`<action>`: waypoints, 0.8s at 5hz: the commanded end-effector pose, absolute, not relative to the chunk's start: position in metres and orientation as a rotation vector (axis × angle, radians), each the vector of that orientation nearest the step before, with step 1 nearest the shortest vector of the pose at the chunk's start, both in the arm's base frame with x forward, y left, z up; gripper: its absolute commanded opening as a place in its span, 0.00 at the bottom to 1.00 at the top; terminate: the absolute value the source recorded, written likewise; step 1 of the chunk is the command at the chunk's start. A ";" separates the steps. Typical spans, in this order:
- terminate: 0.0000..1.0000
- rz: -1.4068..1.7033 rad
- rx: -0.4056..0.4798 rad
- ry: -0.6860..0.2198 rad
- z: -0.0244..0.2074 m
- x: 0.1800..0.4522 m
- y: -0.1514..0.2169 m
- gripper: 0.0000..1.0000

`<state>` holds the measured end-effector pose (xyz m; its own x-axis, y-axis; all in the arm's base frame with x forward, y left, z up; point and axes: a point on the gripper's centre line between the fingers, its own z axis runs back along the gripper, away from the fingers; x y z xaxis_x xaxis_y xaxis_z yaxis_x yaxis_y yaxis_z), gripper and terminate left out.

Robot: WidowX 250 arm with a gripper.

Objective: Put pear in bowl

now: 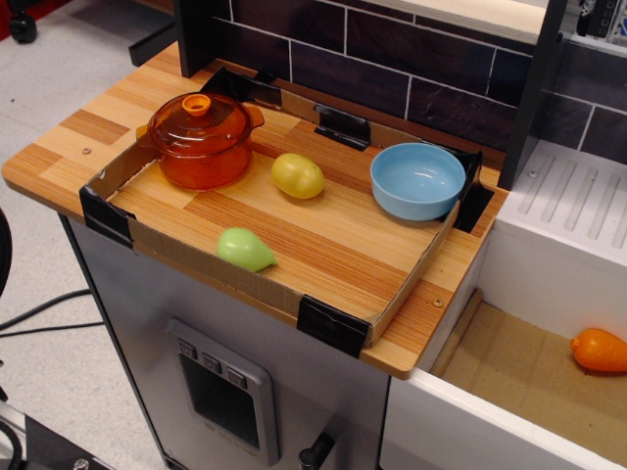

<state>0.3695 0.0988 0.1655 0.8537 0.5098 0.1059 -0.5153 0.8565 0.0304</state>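
Observation.image looks down on the pear (245, 249), a small light-green fruit lying on its side near the front edge of a wooden counter (59, 147), its tapered end pointing right. It rests just inside a low cardboard border (196, 262) with black tape at the corners. Beyond it, toward the middle of the enclosed area, sits a rounder yellow fruit (297, 175), well apart from the pear. To the right of that fruit, in the far right corner of the border, stands the light-blue bowl (417, 181), upright, its glossy inside holding nothing. On the far left is a transparent orange pot (201, 140) with its lid on. Past the counter's right edge, lower down, an orange pepper-like toy (599, 350) lies in a white sink (549, 235). No gripper appears anywhere in this view, so its state cannot be told.
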 end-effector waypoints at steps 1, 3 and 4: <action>0.00 0.539 0.058 -0.095 0.166 0.369 0.099 1.00; 0.00 0.078 0.013 -0.099 0.167 0.338 0.087 1.00; 0.00 -0.170 -0.037 -0.113 0.163 0.321 0.081 1.00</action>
<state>0.3205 0.0739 0.1433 0.9801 -0.1888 0.0611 0.1927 0.9790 -0.0662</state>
